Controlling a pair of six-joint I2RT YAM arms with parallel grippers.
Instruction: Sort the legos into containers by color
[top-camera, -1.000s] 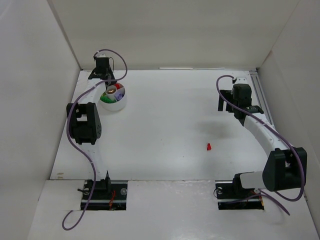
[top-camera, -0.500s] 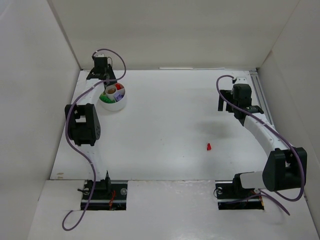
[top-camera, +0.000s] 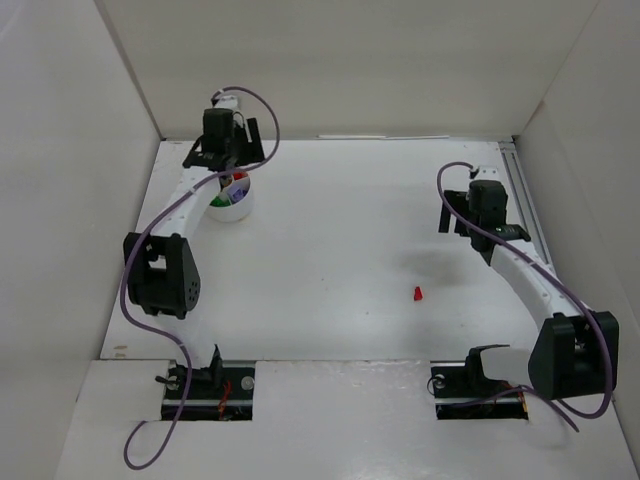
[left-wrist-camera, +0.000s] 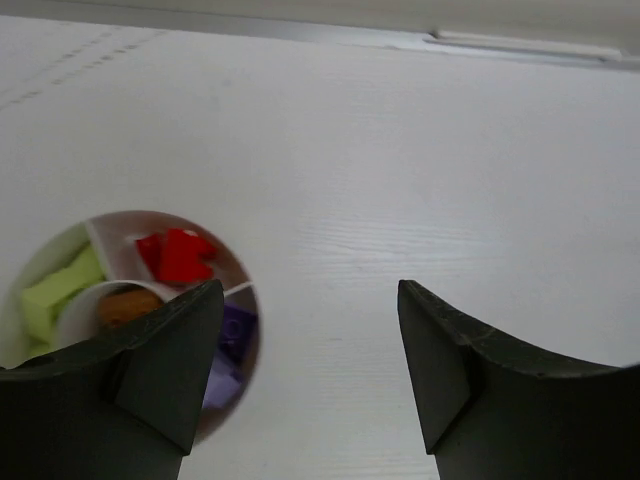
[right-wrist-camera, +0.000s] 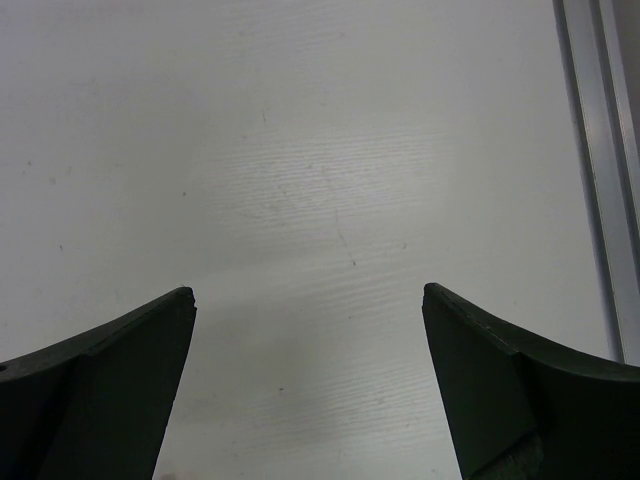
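Two arms are out over the white table (top-camera: 340, 220), well apart from each other. The left pincer (left-wrist-camera: 310, 300) hangs by the round white dish (top-camera: 238, 209) at the far left, jaws clearly parted, nothing between them, only bare table showing through the gap. In the left wrist view the dish sits low and left, partly behind the left finger (left-wrist-camera: 165, 370). Red bricks (left-wrist-camera: 178, 255) lie in one compartment, a lime-yellow brick (left-wrist-camera: 60, 290) in the one beside it, an orange-brown brick (left-wrist-camera: 125, 305) in the middle cup, and purple bricks (left-wrist-camera: 235, 335) in the section nearest the finger. From above, a bit of green (top-camera: 218, 200) shows in the dish too. One loose red lego (top-camera: 417, 293) lies alone on the table, right of centre. The right pincer (right-wrist-camera: 308, 295) hovers at the far right near the metal rail (right-wrist-camera: 600, 150), jaws spread wide and empty, well apart from that red piece.
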